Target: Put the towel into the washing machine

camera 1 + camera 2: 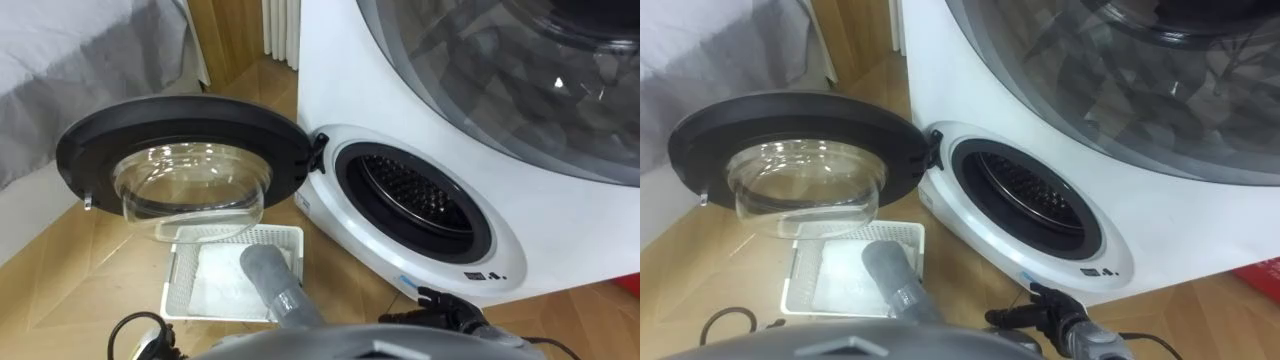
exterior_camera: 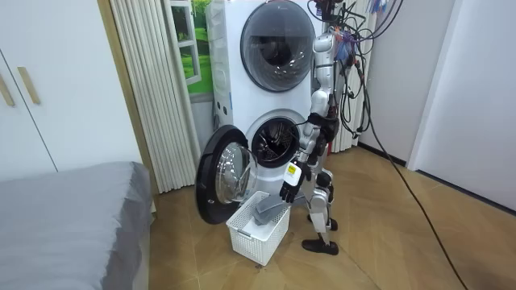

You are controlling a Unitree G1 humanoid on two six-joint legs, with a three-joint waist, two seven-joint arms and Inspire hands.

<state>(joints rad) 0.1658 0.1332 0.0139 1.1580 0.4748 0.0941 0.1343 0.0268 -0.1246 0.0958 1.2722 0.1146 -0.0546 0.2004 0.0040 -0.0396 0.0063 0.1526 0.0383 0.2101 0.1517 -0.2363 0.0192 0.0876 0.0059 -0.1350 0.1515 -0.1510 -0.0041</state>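
Note:
A grey towel (image 1: 268, 272) slants up out of the white laundry basket (image 1: 288, 236) on the floor. It is drawn into a narrow roll whose near end passes under my chest. In the room view my left hand (image 2: 288, 190) sits at the upper end of the towel (image 2: 268, 212), fingers down and open. My right hand (image 1: 441, 300) hangs empty low on the right, fingers relaxed, in front of the washer's lower panel. The washing machine drum (image 1: 415, 197) is open. Its round door (image 1: 185, 160) is swung wide to the left, above the basket.
A second machine (image 2: 276, 40) is stacked on the washer, its glass door (image 1: 520, 80) closed. A bed with a grey cover (image 2: 64, 217) stands at the room view's left and a curtain (image 2: 149, 89) hangs beside the washer. Wood floor (image 1: 80, 280) lies around the basket.

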